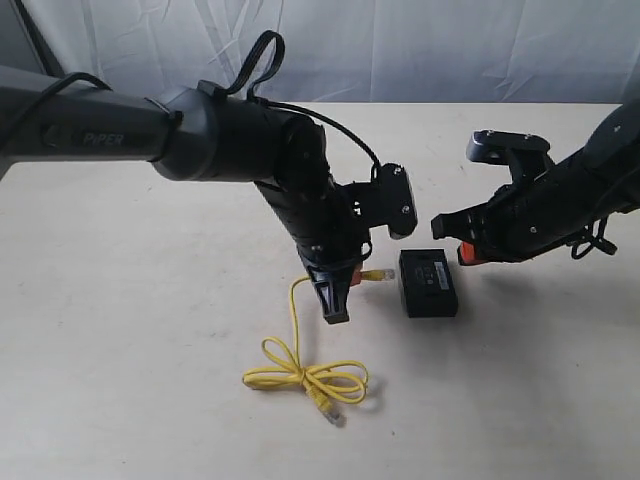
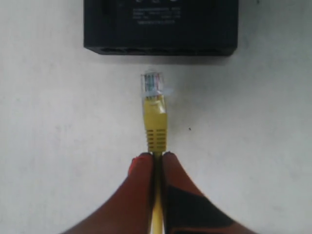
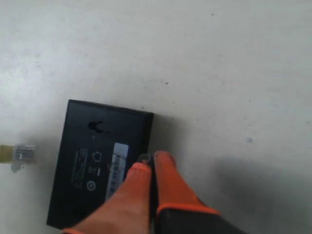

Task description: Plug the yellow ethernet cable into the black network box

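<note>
My left gripper [image 1: 345,278] is shut on the yellow ethernet cable [image 2: 155,129], just behind its yellow boot. The clear plug [image 2: 153,84] sticks out past the fingertips, pointing at the port side of the black network box [image 2: 161,27] with a short gap between them. The rest of the cable lies in loose loops [image 1: 305,377] on the table, ending in another plug [image 1: 329,411]. My right gripper [image 3: 150,162] is shut with nothing in it, its orange tips at the box's [image 3: 92,165] edge opposite the plug [image 3: 24,152]. I cannot tell if they touch it.
The box [image 1: 428,282] lies flat on a pale tabletop [image 1: 120,330], label up. A white cloth backdrop [image 1: 400,50] hangs behind the table. The left arm's black forearm [image 1: 230,135] reaches in over the table from the left.
</note>
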You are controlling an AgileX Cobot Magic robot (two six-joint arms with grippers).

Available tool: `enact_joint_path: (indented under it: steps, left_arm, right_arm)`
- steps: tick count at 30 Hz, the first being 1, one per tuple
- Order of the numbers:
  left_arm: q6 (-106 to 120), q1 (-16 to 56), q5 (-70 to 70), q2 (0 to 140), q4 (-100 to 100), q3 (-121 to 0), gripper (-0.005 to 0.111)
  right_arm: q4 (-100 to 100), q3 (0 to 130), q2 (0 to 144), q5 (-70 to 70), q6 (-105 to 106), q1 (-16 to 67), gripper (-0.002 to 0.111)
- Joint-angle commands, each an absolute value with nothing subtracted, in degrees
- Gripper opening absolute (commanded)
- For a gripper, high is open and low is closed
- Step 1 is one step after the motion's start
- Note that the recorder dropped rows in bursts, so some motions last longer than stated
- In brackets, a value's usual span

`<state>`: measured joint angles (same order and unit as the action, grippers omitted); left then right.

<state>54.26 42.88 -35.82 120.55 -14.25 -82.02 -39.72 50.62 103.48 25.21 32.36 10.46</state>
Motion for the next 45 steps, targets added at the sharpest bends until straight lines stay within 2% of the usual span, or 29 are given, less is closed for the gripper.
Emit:
enact_joint_path:
  steps: [1,11,16,45]
  left_arm:
    - [54.3,42.9,-33.2,120.7,-15.1,-82.1,0.000]
    - [57.1,43.0,-29.9,123.4,-16.4,-82.1,0.000]
    - [65.1,43.0,-29.6,123.6,-23.9,-82.1,0.000]
    - [64.9,43.0,-31.6,123.6,-25.1,-82.1,0.000]
  right_arm:
    - [-39.5,50.6,104.4,24.7,32.2,10.3,0.000]
    - [-39.5,50.6,104.5,23.2,32.2,10.3,0.000]
    - [-39.5,50.6,104.5,22.3,32.2,10.3,0.000]
    - [-39.5,50.6,104.5,22.2,32.8,10.3,0.000]
